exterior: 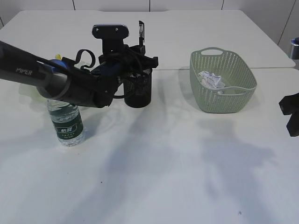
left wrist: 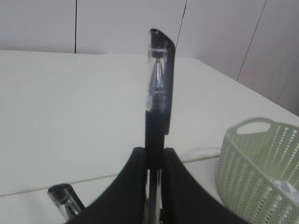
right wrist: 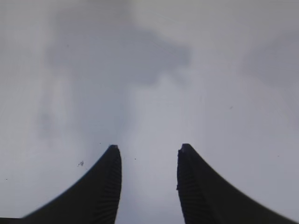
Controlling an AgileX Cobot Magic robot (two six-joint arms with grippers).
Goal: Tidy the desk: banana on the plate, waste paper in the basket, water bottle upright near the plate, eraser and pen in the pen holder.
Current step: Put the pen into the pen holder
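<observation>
2 white tables (exterior: pixel 154 177) stand pushed together, a seam running between them. Behind them rises a wall (left wrist: pixel 121 23) of pale panels. A dark object (exterior: pixel 294 48) sits at the far right edge, too cropped to identify.

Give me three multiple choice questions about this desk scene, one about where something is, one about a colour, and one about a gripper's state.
1. Where is the waste paper?
A. inside the basket
B. beside the water bottle
C. in the pen holder

2. What colour is the basket?
A. red
B. pale green
C. black

3. What is the left gripper doing?
A. hanging open and empty
B. clamping a pen
C. gripping the water bottle

Answers: 1 A, the crumpled paper lies within the basket walls. 2 B, its perforated sides are pale green. 3 B, the pen stands upright between its closed fingers.
</observation>
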